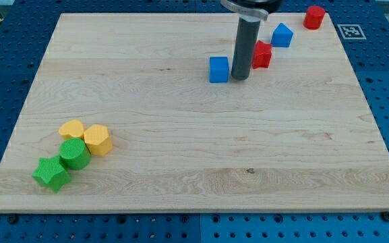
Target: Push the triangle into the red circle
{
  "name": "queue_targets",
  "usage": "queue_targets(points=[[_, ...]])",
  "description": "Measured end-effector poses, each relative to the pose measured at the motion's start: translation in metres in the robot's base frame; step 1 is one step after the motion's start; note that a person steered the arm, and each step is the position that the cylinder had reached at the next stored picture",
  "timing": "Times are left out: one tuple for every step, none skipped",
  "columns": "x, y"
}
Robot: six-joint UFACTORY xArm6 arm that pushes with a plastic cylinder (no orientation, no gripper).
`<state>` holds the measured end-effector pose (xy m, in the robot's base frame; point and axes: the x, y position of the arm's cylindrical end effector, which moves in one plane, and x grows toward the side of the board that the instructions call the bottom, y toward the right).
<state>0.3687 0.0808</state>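
A blue triangle-like block [282,35] lies near the view's top right on the wooden board [194,155]. The red circle block [314,17] stands further up and to the right, apart from it. My tip [240,77] rests on the board to the lower left of the triangle. It sits between a blue cube [218,69] just to its left and a red block [263,55] just to its right. The rod hides part of that red block, so its shape is unclear.
At the view's lower left a cluster of blocks sits together: a yellow heart-like block [72,129], a yellow hexagon [98,140], a green circle [75,154] and a green star [50,173]. A marker tag [350,30] lies off the board's top right corner.
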Motion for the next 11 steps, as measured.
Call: queue_targets(points=[[-0.017, 0.008], [-0.029, 0.009], [-0.055, 0.016], [-0.074, 0.049], [-0.074, 0.081], [-0.087, 0.097], [-0.102, 0.119], [-0.103, 0.148], [-0.105, 0.153], [-0.082, 0.158], [-0.047, 0.147]])
